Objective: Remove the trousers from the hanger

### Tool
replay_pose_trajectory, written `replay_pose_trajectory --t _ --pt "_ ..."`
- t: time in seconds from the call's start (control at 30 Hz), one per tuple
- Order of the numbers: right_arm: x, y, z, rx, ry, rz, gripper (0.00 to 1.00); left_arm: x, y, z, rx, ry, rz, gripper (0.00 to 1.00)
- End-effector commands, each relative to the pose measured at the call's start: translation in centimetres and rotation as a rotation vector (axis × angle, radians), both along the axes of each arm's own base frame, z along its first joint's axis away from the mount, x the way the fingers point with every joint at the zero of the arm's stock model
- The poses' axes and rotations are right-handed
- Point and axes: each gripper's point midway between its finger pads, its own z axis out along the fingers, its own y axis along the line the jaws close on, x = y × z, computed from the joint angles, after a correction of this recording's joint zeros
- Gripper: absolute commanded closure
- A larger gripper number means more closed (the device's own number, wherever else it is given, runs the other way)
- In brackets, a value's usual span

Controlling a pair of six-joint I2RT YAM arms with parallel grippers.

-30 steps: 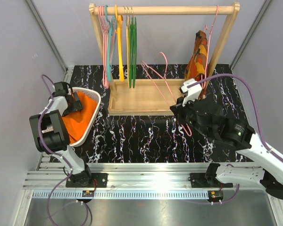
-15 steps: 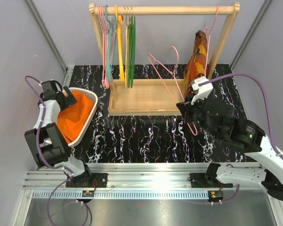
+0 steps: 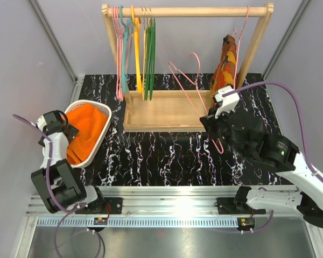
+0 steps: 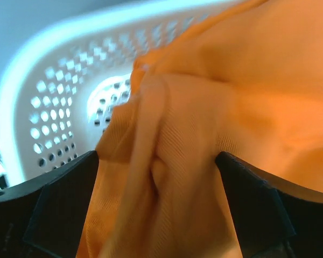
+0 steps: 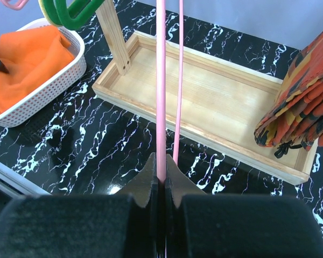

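The bright orange trousers [image 3: 86, 129] lie bunched in the white basket [image 3: 110, 119], off the hanger. My left gripper [image 3: 58, 121] is at the basket's left rim. In the left wrist view it [image 4: 157, 158] is open, with orange cloth [image 4: 204, 107] between the spread fingers. My right gripper [image 3: 212, 126] is shut on the bare pink wire hanger [image 3: 184, 86] and holds it tilted above the wooden tray. In the right wrist view the wire [image 5: 160, 80] runs straight up from the closed right gripper [image 5: 161, 183], and the trousers [image 5: 21, 59] show at the far left.
A wooden rack [image 3: 188, 11] with a tray base [image 3: 161, 110] stands at the back. Several pink, teal, yellow and green hangers [image 3: 134, 48] hang on its left. An orange-brown patterned garment [image 3: 224, 67] hangs on its right, close behind my right gripper.
My left gripper has pulled back out of the basket toward its left rim, leaving the trousers inside. My right gripper has shifted the hanger slightly right and more upright.
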Motion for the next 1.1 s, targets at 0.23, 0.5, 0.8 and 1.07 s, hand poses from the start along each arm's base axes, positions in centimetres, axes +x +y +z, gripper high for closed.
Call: replay_pose_trajectory --t 0.23,0.5,0.8,1.07 --pt "0.9 0.6 1.0 0.005 -0.016 -0.025 1.00 -1.5 0.3 -5.5 -0.149 0.088 0.111 0.74" --pt "4.0 0.3 -0.2 -0.041 0.001 -0.149 1.00 2.3 -1.4 1.1 -0.170 -0.129 -0.082 0.18" --pt "7.2 -1.5 -0.3 -0.038 0.030 -0.236 1.00 0.3 -2.8 13.6 0.026 -0.378 -0.169 0.01" --pt "7.9 -2.7 1.7 -0.038 -0.008 -0.286 1.00 -0.9 -11.1 21.8 0.165 -0.479 -0.563 0.01"
